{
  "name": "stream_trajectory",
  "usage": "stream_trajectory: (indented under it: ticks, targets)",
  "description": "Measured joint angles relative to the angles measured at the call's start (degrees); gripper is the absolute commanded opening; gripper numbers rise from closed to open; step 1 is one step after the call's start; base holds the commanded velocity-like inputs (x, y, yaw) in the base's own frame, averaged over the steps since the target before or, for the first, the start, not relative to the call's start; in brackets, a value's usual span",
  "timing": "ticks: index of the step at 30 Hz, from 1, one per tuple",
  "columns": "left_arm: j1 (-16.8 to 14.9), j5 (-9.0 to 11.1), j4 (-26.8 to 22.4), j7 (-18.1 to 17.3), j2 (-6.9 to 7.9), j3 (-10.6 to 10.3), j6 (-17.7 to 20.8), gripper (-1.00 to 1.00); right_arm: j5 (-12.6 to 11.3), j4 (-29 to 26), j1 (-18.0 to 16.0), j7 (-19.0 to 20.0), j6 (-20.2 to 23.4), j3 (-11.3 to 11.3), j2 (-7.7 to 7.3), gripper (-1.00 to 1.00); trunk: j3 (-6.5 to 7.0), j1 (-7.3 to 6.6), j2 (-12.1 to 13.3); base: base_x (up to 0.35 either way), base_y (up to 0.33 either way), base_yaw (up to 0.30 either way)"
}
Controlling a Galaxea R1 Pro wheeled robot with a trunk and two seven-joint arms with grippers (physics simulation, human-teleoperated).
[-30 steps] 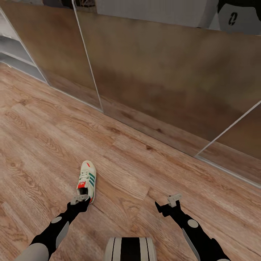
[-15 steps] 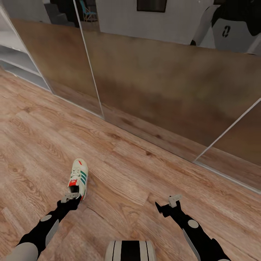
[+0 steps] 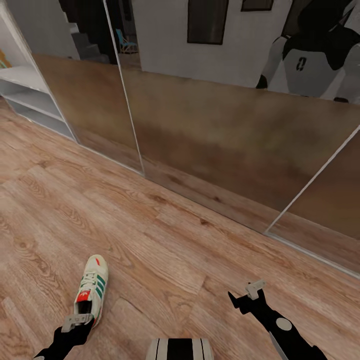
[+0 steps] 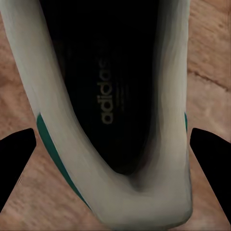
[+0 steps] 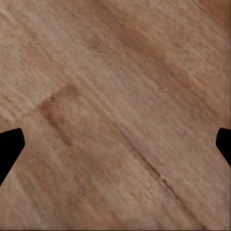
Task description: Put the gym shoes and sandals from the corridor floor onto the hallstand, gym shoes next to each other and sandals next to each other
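Note:
One cream-white gym shoe (image 3: 93, 287) with green stripes and a red tongue label points away from me over the corridor floor (image 3: 165, 250), near the lower left. My left gripper (image 3: 79, 317) is at its heel. In the left wrist view the shoe's heel (image 4: 144, 197) sits between the two dark fingertips (image 4: 17, 159), which touch its sides. My right gripper (image 3: 253, 291) hangs open over bare planks (image 5: 115, 110) at the lower right. The pale shelves of the hallstand (image 3: 25, 95) show at the far left. The sandals are out of view.
Mirrored sliding doors (image 3: 225, 140) run along the far side of the floor and reflect the planks and my own body (image 3: 310, 60). My base (image 3: 179, 349) sits at the bottom centre.
The camera has tilted up, showing more of the mirror. My left gripper has drawn back toward me and leftward, and the gym shoe has come with it across the floor. The right gripper shifted slightly.

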Motion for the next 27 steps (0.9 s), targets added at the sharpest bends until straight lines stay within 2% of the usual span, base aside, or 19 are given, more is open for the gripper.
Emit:
stream_trajectory:
  ticks: [3,9,15,22,27]
  targets:
    - [1.23,0.03,-0.04,-0.04,-0.01,1.17,-1.97,-1.00,-0.04,0.06,1.79,-0.03,-1.35,-0.01,-0.23,1.00,0.93,-0.08,0.04,0.000,0.000,0.000]
    - [3.21,0.07,-0.12,-0.43,0.00,3.94,-3.56,-1.00,-0.21,0.71,5.54,-1.20,-5.02,-0.19,-0.29,1.00,2.80,-0.23,0.12,0.000,0.000,0.000]
    - [5.39,0.08,-0.24,-0.92,0.08,6.56,-4.05,-1.00,-0.56,4.08,8.38,-6.44,-10.51,-1.80,-0.04,1.00,4.67,-0.38,0.20,0.000,0.000,0.000]
    - [6.16,-0.33,-0.13,-1.58,-0.31,7.07,-4.98,-1.00,-0.72,10.44,9.03,-9.02,-16.04,-2.37,0.52,1.00,6.86,-0.57,0.30,0.000,0.000,0.000]
    - [6.87,-0.41,0.54,-1.64,-0.65,7.13,-8.21,-1.00,-0.82,13.67,9.14,-9.55,-18.33,-2.55,1.70,1.00,8.41,-0.69,0.36,0.000,0.000,0.000]
